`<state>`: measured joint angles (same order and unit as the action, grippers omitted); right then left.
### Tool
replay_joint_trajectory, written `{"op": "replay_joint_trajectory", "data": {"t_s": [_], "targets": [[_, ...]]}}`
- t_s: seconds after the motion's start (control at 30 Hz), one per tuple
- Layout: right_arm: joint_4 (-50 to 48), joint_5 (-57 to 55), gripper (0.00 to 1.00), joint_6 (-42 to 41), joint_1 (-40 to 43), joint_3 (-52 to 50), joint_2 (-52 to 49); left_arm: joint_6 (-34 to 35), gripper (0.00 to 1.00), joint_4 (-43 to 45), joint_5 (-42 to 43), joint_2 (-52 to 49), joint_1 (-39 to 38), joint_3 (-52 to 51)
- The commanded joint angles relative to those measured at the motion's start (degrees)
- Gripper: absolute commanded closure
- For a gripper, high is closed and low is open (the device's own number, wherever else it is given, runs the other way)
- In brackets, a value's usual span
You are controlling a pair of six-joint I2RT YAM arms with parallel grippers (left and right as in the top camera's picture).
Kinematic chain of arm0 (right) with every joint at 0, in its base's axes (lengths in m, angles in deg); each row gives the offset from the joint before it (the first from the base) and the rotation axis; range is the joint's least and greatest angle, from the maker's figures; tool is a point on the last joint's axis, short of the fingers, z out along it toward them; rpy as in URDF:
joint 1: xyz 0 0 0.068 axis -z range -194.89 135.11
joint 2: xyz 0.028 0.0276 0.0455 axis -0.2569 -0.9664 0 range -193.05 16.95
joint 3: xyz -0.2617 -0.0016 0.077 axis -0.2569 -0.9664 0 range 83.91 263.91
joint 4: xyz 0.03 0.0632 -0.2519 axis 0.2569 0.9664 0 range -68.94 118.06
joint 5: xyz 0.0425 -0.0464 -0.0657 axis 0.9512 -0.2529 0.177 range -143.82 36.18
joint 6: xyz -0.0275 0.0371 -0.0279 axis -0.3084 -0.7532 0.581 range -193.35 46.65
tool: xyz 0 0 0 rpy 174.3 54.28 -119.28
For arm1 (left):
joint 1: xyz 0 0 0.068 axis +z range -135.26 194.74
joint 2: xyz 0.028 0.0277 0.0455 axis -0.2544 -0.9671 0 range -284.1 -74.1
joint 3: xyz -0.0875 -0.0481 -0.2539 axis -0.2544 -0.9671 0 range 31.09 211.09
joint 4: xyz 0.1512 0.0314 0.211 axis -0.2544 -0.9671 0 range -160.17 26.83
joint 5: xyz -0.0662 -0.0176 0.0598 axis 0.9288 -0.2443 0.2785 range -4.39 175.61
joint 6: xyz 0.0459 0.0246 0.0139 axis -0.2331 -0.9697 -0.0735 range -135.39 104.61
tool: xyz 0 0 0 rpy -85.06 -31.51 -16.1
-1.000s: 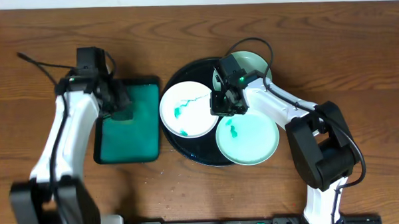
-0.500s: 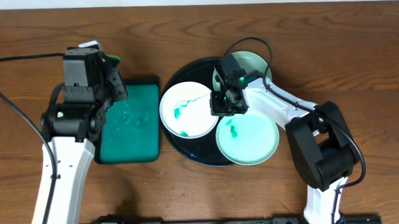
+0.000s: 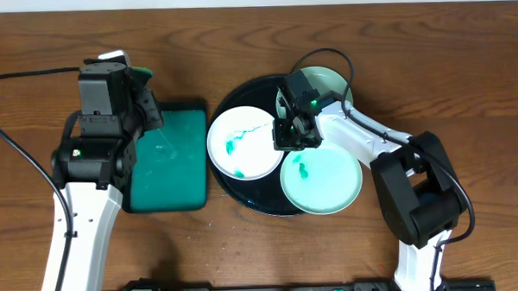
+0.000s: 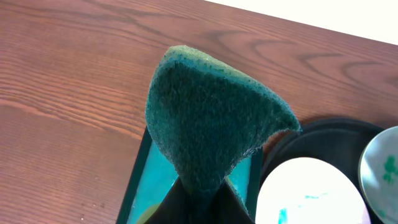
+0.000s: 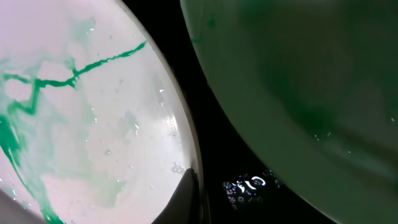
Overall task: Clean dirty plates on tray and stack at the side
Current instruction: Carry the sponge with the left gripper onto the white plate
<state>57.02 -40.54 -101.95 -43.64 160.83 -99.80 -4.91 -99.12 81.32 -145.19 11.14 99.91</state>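
1. Three plates are on the black tray (image 3: pixel 259 196), and none is stacked at the side yet. The white plate (image 3: pixel 243 143) lies on the tray's left part. One mint plate (image 3: pixel 325 182) is at the near right and seems to lap over the rim. The other mint plate (image 3: pixel 330 78) is at the far right, partly under the right arm (image 3: pixel 362 137).
2. One thing has changed in the last second. The left arm (image 3: pixel 87 160) was down over the green sponge tray (image 3: pixel 169 170) and has now lifted off it, bringing the sponge (image 4: pixel 211 124) up with it. Over the last half second it has barely shifted.
3. The left jaws pinch the sponge by its lower end, so it stands up from them like a wedge. It hangs clear above the far end of the sponge tray, with the white plate off to its right.
4. The right arm has not budged. The right jaws are closed on the white plate's right rim, beside the far mint plate.
5. Teal smears show on the white plate and on the near mint plate, so neither has been wiped. The far mint plate is too shadowed to judge.
6. As I read it, the sponge pickup is done and scrubbing comes next. The white plate is probably first, being nearest the sponge and apparently steadied by the right arm. To get there the sponge must cross the tabletop (image 3: pixel 464 69) side of the tray's rim and come down flat.
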Motion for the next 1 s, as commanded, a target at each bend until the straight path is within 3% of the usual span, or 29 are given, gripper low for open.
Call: {"op": "replay_joint_trajectory", "data": {"t_s": [0.0,0.27,0.47,0.7,0.97], "targets": [[0.68,0.22,0.99,1.68,-0.37,-0.11,-1.57,-0.59,0.93,0.48,-1.62,0.35,-0.13,0.09],[0.68,0.22,0.99,1.66,-0.37,-0.11,-1.57,1.84,0.93,-1.38,-1.81,-1.20,-0.11,0.09],[0.96,0.26,0.99,-0.31,-0.37,-0.11,-1.57,7.96,0.93,-7.65,-1.64,-10.32,-0.09,0.02],[2.27,0.24,0.99,-0.26,-0.37,-0.11,-1.57,8.07,0.93,-9.77,10.43,-22.77,-0.04,0.04],[2.34,0.24,0.99,-0.04,-0.37,-0.11,-1.57,6.95,0.93,-9.40,23.85,-23.52,-0.02,1.14]]}}
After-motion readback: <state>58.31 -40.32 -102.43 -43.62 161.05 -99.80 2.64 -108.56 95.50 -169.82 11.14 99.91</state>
